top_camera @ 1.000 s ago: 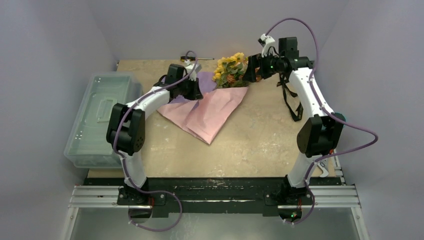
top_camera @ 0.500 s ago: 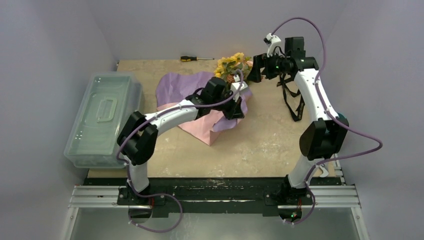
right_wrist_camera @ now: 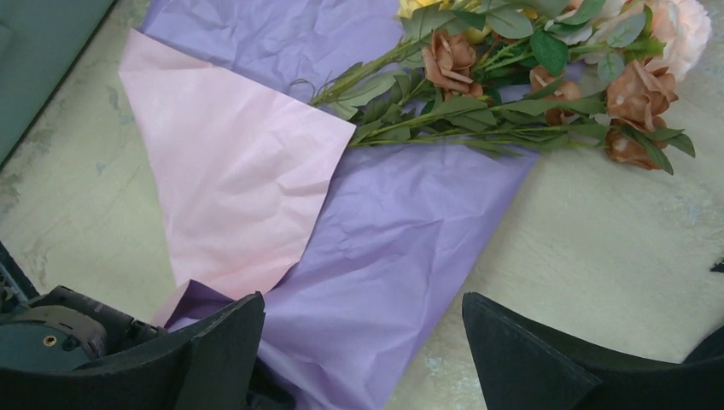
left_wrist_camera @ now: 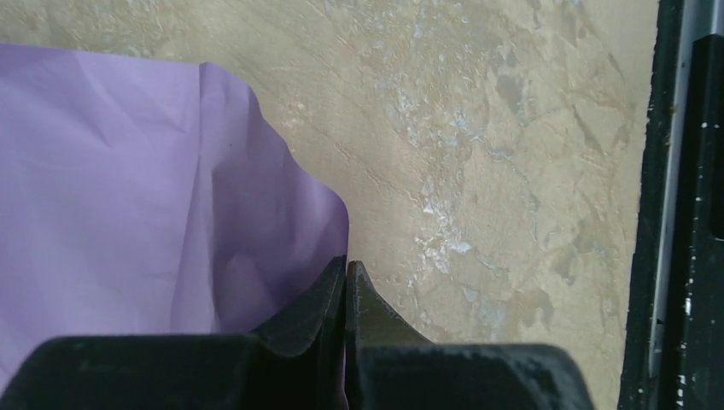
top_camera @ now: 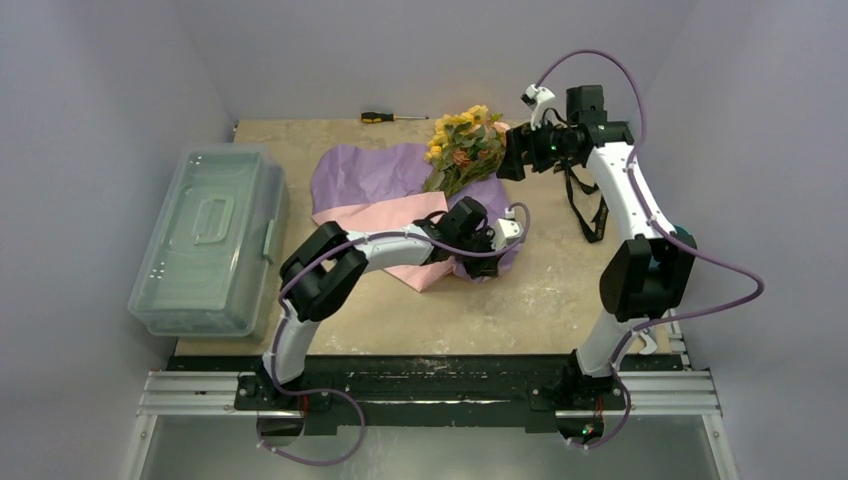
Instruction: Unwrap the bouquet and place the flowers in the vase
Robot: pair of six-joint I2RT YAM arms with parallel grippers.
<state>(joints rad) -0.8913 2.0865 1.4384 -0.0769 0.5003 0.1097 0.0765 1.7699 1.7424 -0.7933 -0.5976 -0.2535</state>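
Flowers (top_camera: 462,150) atop paper (top_camera: 370,175), box (top_camera: 205,240) left.

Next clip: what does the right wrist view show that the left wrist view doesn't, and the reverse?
Only the right wrist: the flowers, stems lying on the wrapping paper, its pink fold, and the right gripper with fingers wide apart, empty. Only the left wrist: the left gripper, fingers shut at the paper's lilac edge. Both: lilac paper on the marbled table.

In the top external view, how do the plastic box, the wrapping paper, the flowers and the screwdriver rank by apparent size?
1. plastic box and wrapping paper: too alike to rank, the paper being partly covered.
2. flowers
3. screwdriver
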